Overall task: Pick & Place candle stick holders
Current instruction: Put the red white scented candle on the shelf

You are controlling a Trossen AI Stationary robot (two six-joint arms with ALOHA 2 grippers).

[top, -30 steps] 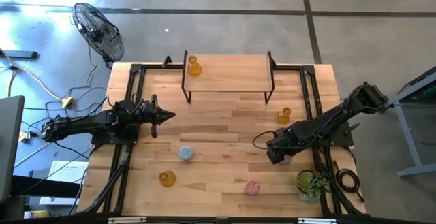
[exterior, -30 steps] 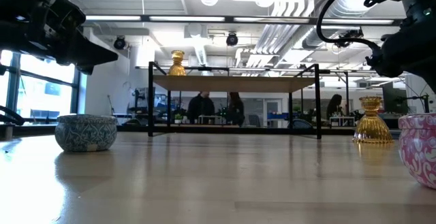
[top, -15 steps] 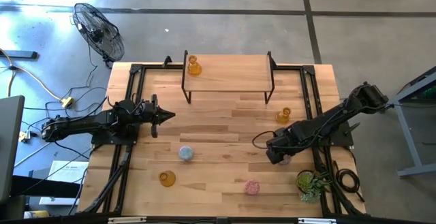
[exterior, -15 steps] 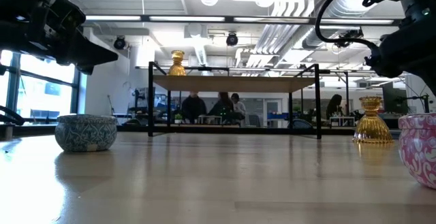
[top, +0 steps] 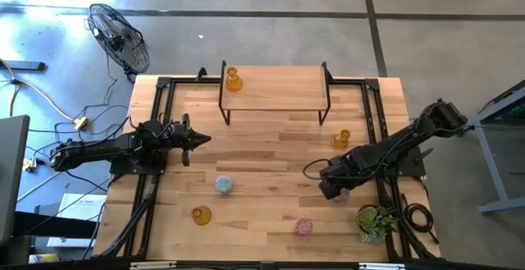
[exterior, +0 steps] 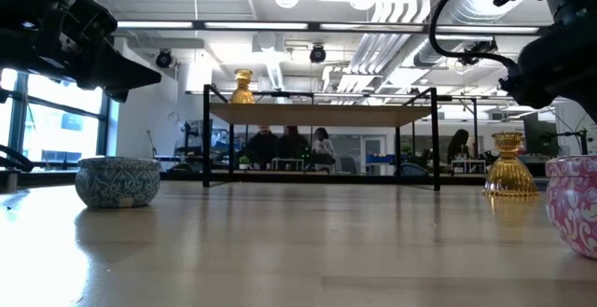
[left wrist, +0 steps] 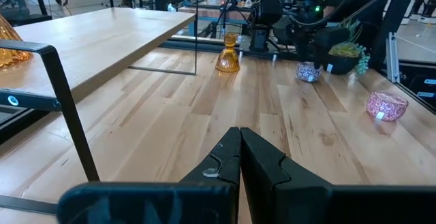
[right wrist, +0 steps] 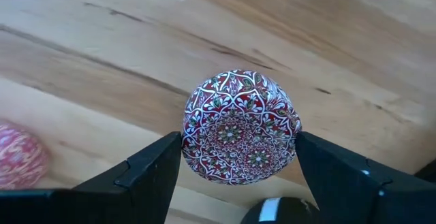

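A pink-and-red patterned candle stick holder [right wrist: 240, 125] sits between the fingers of my right gripper [right wrist: 238, 146], at the table's right side [top: 332, 189]. The other candle stick holders stand free: an amber one [top: 233, 80] on the raised shelf, another amber one [top: 341, 139] on its base beyond my right gripper, a pale blue one [top: 224, 185], a further amber one [top: 201, 215] and a pink one [top: 303, 225] toward the near edge. My left gripper [top: 205, 139] hovers shut over the table's left half, pointing level toward the right. My right gripper has the patterned holder between its two fingers, one finger [right wrist: 153, 169] on each of two opposite sides of its round wall [right wrist: 191, 139]. The fingers come from above, pointing steeply down. In the left wrist view the holder [left wrist: 308, 72] looks to be standing on the table.
A wooden shelf on black legs [top: 275, 89] stands at the far middle. A green potted plant [top: 373, 221] sits at the near right corner, close to my right arm. Black frame rails [top: 148, 196] run along both table sides. Bare wood lies in the middle.
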